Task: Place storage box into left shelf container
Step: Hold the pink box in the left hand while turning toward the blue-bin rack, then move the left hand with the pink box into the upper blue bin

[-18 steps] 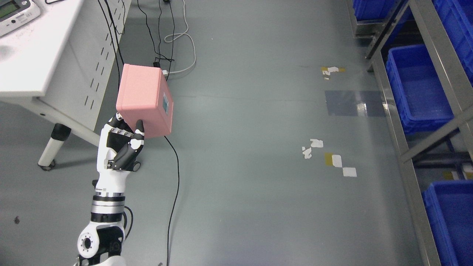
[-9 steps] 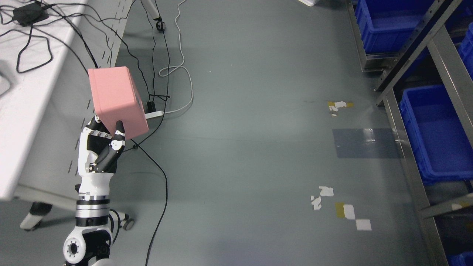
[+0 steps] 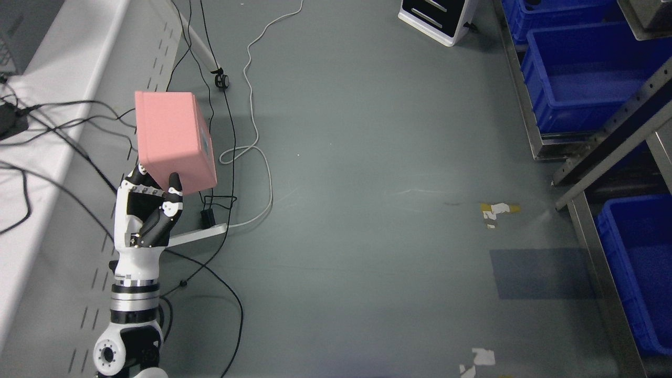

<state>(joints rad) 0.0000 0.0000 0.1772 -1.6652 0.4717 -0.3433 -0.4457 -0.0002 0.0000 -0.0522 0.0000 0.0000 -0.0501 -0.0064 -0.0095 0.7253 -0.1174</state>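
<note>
Since 0.5 s ago the whole floor pattern has slid downward in our head view, so we log camera motion rather than object motion; within the frame the pink storage box (image 3: pixel 173 140) and our left hand (image 3: pixel 149 210) sit slightly higher and further right than before, the grasp unchanged.

Count, current frame:
- 1 storage box, pink, cube-shaped, held aloft above the grey floor (image 3: pixel 367 236) just beside the edge of the white table (image 3: pixel 63 173). It is tilted, with a small bluish label on its right face; we cannot read any writing there.
- 1 robot hand in view, the left, its arm rising from the lower left. Fingers are curled up against the underside of the box and a black fingertip (image 3: pixel 174 182) presses on the near lower face, so the hand is closed around the box's lower corner.
- 3 blue bins (image 3: pixel 572 79) visible on the metal shelf rack (image 3: pixel 609 152) along the right edge, partly cropped, well apart from the box.
- 1 white floor unit with black panels (image 3: pixel 433 18) at top centre; no legible marking.
- Several black cables (image 3: pixel 231 157) and 1 white cable (image 3: pixel 252 105) trail across the floor below the box.
- Scraps of white and yellow tape (image 3: pixel 499 210) on the floor near the rack.
</note>
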